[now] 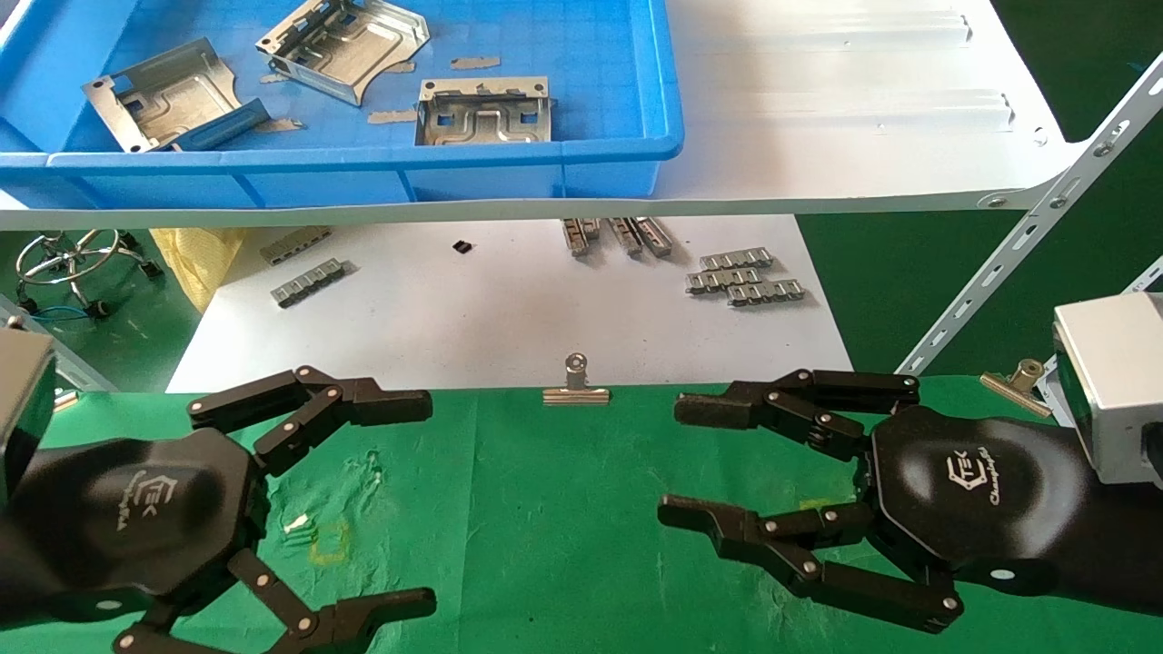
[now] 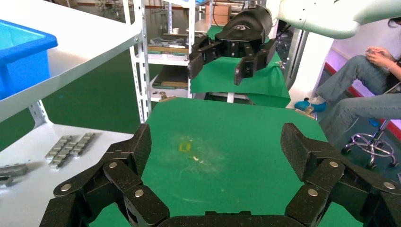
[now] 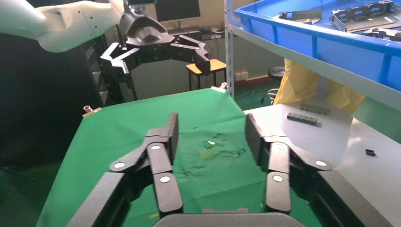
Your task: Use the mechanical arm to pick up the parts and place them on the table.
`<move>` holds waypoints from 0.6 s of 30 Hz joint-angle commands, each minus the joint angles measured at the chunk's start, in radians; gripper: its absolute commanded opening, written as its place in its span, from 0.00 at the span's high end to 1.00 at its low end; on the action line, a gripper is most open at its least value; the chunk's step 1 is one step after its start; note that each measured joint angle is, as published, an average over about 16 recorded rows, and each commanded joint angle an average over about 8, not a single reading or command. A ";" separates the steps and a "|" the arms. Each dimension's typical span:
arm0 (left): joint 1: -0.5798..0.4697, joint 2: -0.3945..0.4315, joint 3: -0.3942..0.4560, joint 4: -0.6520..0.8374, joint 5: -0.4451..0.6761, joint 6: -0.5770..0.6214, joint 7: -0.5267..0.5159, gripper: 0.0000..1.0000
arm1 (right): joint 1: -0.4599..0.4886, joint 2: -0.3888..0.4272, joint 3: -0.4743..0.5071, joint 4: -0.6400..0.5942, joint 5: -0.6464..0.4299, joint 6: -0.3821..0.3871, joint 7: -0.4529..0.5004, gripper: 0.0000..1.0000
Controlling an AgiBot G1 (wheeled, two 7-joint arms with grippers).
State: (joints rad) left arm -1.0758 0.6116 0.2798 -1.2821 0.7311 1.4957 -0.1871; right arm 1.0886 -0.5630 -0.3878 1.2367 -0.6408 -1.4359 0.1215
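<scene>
Three silvery stamped parts lie in a blue bin [image 1: 545,173] on the white shelf: one at the left [image 1: 164,95], one in the middle [image 1: 345,41], one at the right [image 1: 484,113]. They also show in the right wrist view [image 3: 361,16]. My left gripper [image 1: 422,500] is open and empty above the green table [image 1: 545,527] at the near left. My right gripper [image 1: 672,459] is open and empty above the table at the near right. Both claws face each other, in front of the bin. In the left wrist view the left gripper [image 2: 215,142] spans bare green cloth.
A steel binder clip [image 1: 575,386] grips the table's far edge; another clip [image 1: 1016,381] sits at the right. Small ribbed grey strips [image 1: 745,277] lie on the white sheet below the shelf. A slanted white shelf brace [image 1: 1027,232] stands at the right.
</scene>
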 commanded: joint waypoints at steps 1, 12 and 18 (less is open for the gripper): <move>0.000 0.000 0.000 0.000 0.000 0.000 0.000 0.00 | 0.000 0.000 0.000 0.000 0.000 0.000 0.000 1.00; -0.048 0.008 0.007 0.009 0.024 -0.016 -0.019 0.00 | 0.000 0.000 0.000 0.000 0.000 0.000 0.000 1.00; -0.270 0.039 0.042 0.085 0.184 -0.072 -0.050 0.00 | 0.000 0.000 0.000 0.000 0.000 0.000 0.000 1.00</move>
State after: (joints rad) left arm -1.3592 0.6706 0.3281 -1.1502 0.9198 1.4246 -0.2267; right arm 1.0886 -0.5630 -0.3878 1.2367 -0.6407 -1.4359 0.1215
